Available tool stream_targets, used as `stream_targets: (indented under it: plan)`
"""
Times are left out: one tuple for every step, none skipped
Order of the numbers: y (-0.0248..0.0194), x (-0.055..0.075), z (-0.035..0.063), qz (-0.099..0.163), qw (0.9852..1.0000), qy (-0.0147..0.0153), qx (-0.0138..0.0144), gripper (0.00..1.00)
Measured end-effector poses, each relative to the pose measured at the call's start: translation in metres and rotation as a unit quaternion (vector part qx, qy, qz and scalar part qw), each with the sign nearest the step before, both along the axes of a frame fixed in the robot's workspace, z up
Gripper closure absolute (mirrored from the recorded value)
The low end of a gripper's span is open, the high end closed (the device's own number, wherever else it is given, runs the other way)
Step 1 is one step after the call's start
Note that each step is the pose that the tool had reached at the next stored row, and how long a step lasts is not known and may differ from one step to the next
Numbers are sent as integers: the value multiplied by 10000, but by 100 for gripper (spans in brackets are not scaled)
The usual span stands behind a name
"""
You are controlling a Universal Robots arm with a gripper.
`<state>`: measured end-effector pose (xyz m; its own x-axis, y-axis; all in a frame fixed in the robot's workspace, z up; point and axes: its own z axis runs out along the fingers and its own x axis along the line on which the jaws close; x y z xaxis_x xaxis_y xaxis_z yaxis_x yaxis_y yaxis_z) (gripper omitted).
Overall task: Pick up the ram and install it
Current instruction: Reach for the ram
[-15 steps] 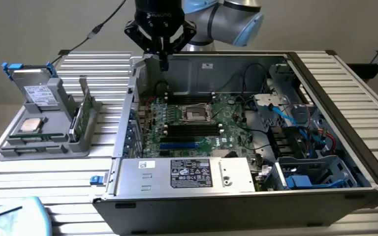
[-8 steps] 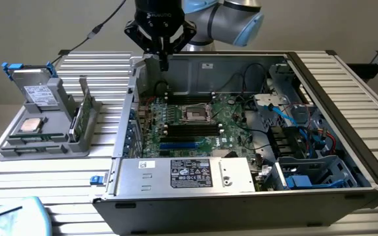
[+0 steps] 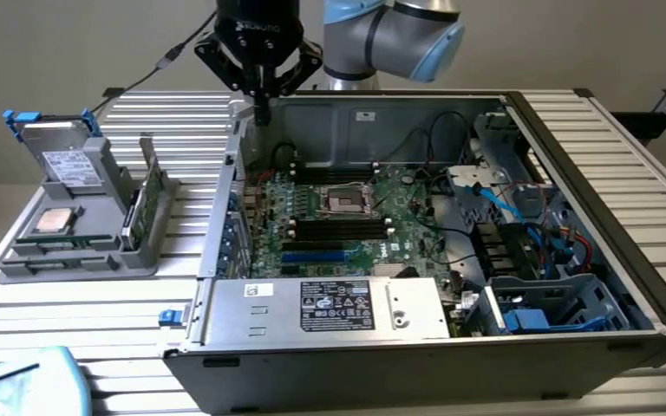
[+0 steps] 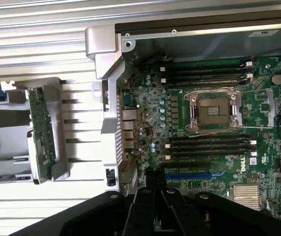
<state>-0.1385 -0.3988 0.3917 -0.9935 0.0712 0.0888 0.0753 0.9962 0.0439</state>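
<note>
Your claw (image 3: 261,114) hangs closed and empty over the case (image 3: 225,208) edge. The ram (image 3: 143,199) stands in its holder (image 3: 79,260), neither picked up nor installed.

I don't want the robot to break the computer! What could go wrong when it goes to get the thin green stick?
The ram stands thin and upright between the gray holder's walls, so the gripper could bump the holder or grab the stick crooked. The computer case's metal wall rises between the holder and the motherboard; a low-carried stick might hit it. The memory slots are narrow, so a tilted stick might miss.
</note>
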Motion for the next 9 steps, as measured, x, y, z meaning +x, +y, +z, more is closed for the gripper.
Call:
stream_targets:
  plan:
    - [0, -40, -1, 0, 10000, 25, -1, 90]
    - [0, -84, -4, 1, 10000, 29, -1, 90]
    - [0, -130, -11, 1, 10000, 28, -1, 90]
    - [0, -175, -18, 1, 10000, 27, 0, 90]
    - [0, -221, -25, 1, 10000, 27, 0, 90]
    - [0, -267, -31, 0, 10000, 26, -1, 90]
    - [0, -312, -38, 1, 10000, 26, 0, 90]
    - [0, -357, -45, 1, 10000, 25, 0, 90]
    - [0, -405, -52, 1, 10000, 25, 0, 90]
